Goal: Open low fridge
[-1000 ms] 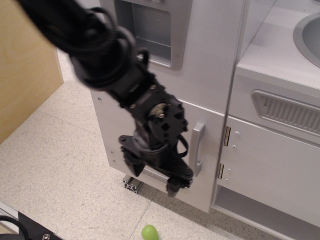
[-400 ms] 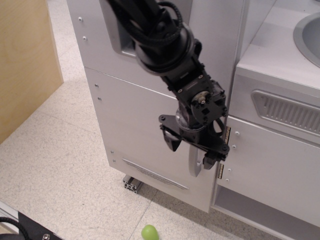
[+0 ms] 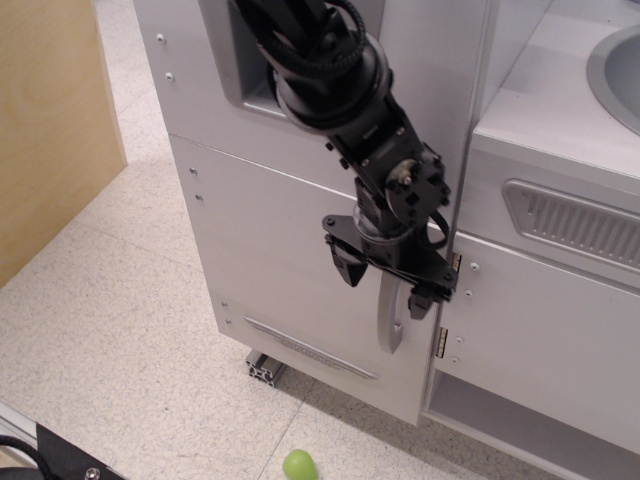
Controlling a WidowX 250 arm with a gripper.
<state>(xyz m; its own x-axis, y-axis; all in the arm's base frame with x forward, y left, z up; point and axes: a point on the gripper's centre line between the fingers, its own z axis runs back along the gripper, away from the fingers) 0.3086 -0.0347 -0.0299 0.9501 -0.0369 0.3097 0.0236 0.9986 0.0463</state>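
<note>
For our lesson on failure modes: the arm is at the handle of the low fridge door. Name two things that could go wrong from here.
1. The gripper straddles only the top of the curved handle; its open fingers might slip off when it pulls.
2. The low fridge door's hinges sit on the edge away from the handle, so a straight outward pull may strain them instead of swinging the door.

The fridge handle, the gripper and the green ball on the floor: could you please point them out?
fridge handle (image 3: pixel 388 325), the one camera view, lower curved part.
gripper (image 3: pixel 383 283), same view, midway between its fingertips.
green ball (image 3: pixel 299 465), same view, its middle.
</note>
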